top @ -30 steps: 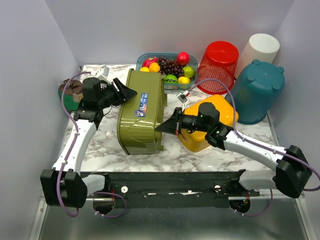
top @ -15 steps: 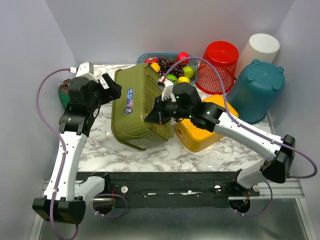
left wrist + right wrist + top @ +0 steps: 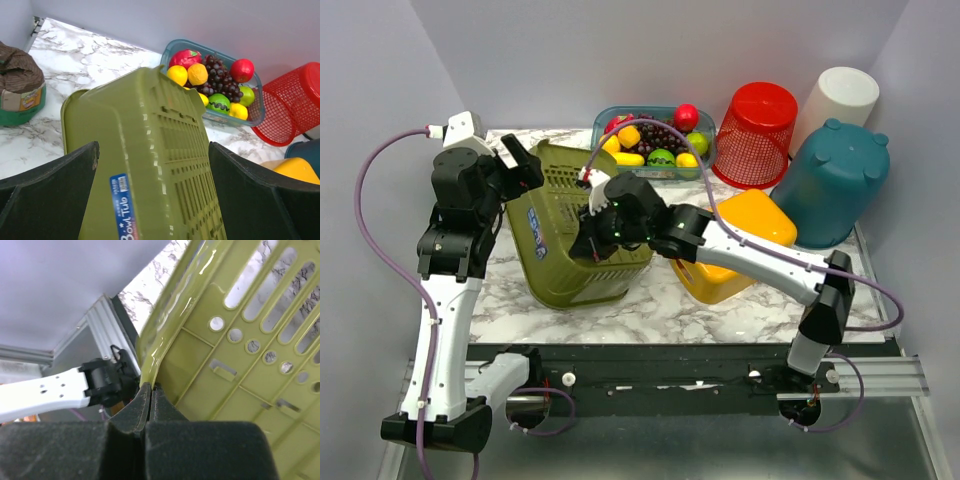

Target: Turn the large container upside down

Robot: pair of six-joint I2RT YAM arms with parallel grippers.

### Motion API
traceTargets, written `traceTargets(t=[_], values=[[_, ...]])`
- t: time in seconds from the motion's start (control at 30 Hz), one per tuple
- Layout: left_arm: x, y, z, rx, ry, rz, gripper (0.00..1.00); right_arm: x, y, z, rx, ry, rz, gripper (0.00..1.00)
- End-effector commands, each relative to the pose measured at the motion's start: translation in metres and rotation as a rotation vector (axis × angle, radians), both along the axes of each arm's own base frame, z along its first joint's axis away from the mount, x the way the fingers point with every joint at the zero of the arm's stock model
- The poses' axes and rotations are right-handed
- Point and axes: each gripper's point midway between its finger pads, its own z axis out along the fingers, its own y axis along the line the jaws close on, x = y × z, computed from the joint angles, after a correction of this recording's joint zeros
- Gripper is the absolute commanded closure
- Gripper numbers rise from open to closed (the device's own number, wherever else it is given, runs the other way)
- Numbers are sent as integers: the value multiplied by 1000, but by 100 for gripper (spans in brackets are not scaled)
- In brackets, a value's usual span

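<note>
The large container is an olive-green slotted tub [image 3: 570, 240] with a blue label, tilted up on its edge near the table's middle. It fills the left wrist view [image 3: 150, 165] and the right wrist view [image 3: 240, 340]. My right gripper [image 3: 592, 232] is shut on the tub's rim, its jaws pinched on the thin green edge [image 3: 150, 390]. My left gripper [image 3: 520, 172] is open at the tub's upper left, its fingers [image 3: 50, 195] spread wide and clear of the tub.
A clear tub of toy fruit [image 3: 655, 135] stands behind the green tub. A red mesh basket [image 3: 758, 130], a white bucket [image 3: 840, 95] and an upturned teal bin [image 3: 832, 180] stand at back right. A yellow container [image 3: 740, 255] lies under my right arm. A brown-topped green pot [image 3: 20, 90] sits at left.
The tub has been lifted from lying on its side to tilted up on edge and shifted left. My right gripper moved left with its rim; my left gripper rose.
</note>
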Motion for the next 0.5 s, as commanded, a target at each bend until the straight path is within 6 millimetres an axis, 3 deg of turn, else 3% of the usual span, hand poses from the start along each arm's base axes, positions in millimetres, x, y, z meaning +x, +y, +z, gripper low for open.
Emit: traceTargets(t=[0.0,0.3,0.33,0.4,0.43,0.47], values=[[-7,19,-1,36,31,92,1,8,-21,-126,-349,111,-49,99],[-11,27,0,48,25,123,1,11,7,-145,-295,153,-27,98],[-10,26,0,47,24,119,1,8,8,-144,-286,161,-13,86],[-10,23,2,45,17,102,1,5,9,-138,-248,151,4,76],[-10,21,3,45,14,92,1,5,7,-117,-203,124,1,55],[-10,20,3,49,9,82,1,9,9,-103,-162,88,-8,42]])
